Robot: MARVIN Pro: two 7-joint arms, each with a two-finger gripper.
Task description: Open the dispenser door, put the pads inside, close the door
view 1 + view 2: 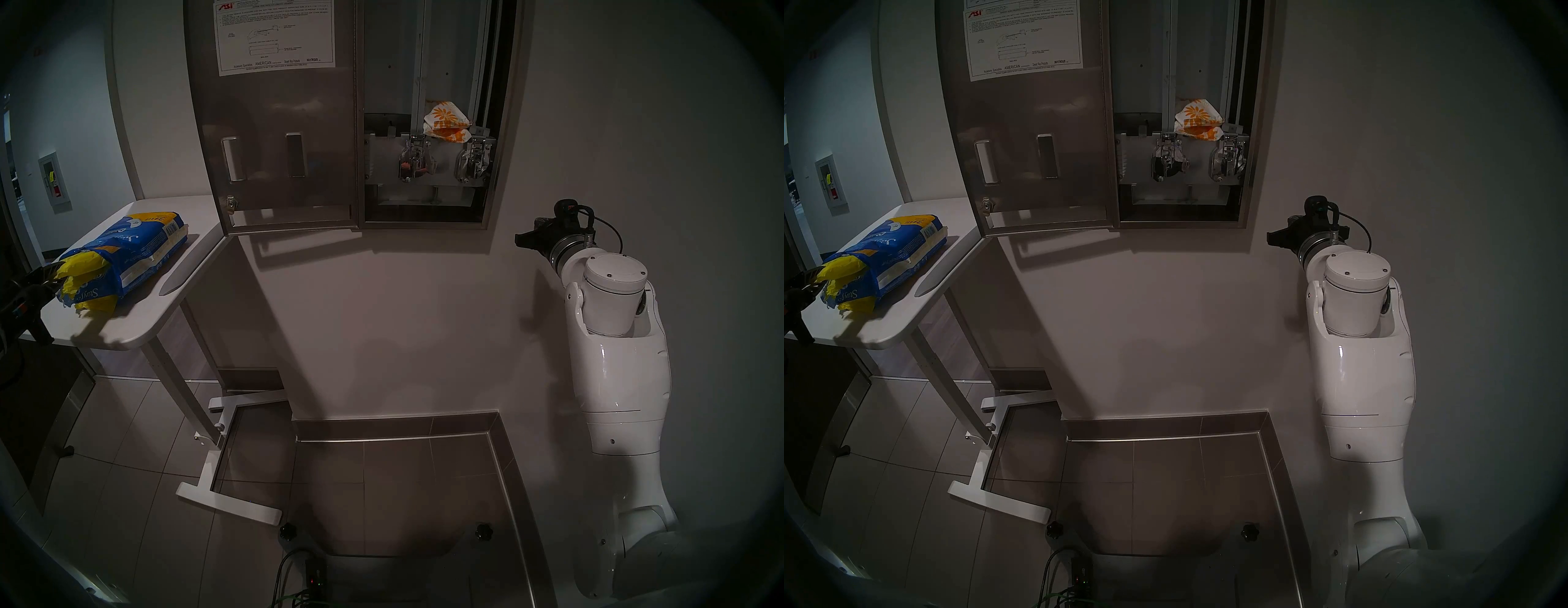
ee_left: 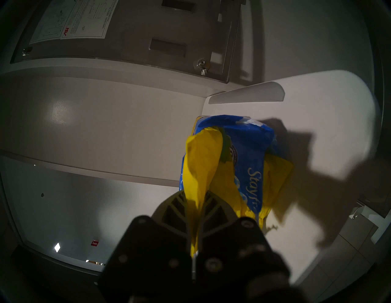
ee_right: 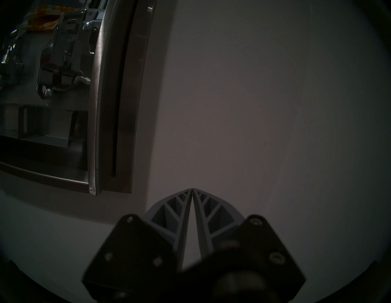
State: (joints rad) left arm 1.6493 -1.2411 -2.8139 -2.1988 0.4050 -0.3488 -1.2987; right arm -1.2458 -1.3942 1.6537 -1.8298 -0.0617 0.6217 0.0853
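Observation:
The dispenser door [image 1: 275, 127] hangs swung open to the left, its white instruction sheet facing me. On the white side table lies a blue printed bag [image 1: 127, 254] with yellow pads [image 1: 80, 267] spilling from its mouth. My left gripper [image 2: 195, 203] is shut on one yellow pad [image 2: 201, 160] at the bag's opening; in the head view that gripper [image 1: 46, 274] sits at the far left edge. My right gripper [image 3: 192, 190] is shut on nothing, close to the bare wall just right of and below the cabinet; the head view shows it [image 1: 524, 240] there too.
White packets with orange flowers [image 1: 447, 121] lie inside the open cabinet above two chrome lever mechanisms [image 1: 473, 163]. The white side table [image 1: 127, 327] reaches under the door's lower corner. A steel-edged floor threshold [image 1: 500, 450] runs below.

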